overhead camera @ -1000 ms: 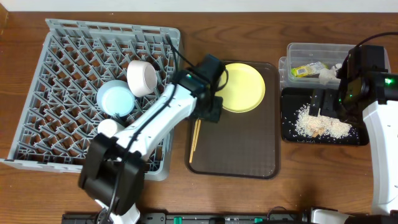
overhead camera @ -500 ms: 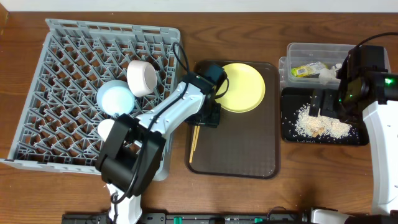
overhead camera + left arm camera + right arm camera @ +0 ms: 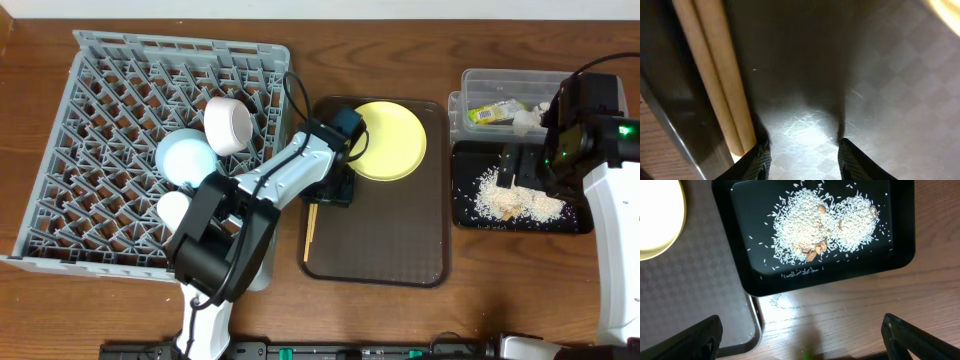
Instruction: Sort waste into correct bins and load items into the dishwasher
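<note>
Along the left edge of the dark brown serving tray (image 3: 390, 240), the thin wooden chopsticks (image 3: 715, 75) look light, stiff and prone to roll, so I'd pinch both mid-length, though the left tool (image 3: 802, 157) sits open and empty just beside them.

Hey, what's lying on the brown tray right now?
On the brown tray lie a yellow plate at its far end and chopsticks along its left edge. The left gripper hangs over the chopsticks' upper ends, hiding them from overhead. Anything under the plate cannot be seen.
</note>
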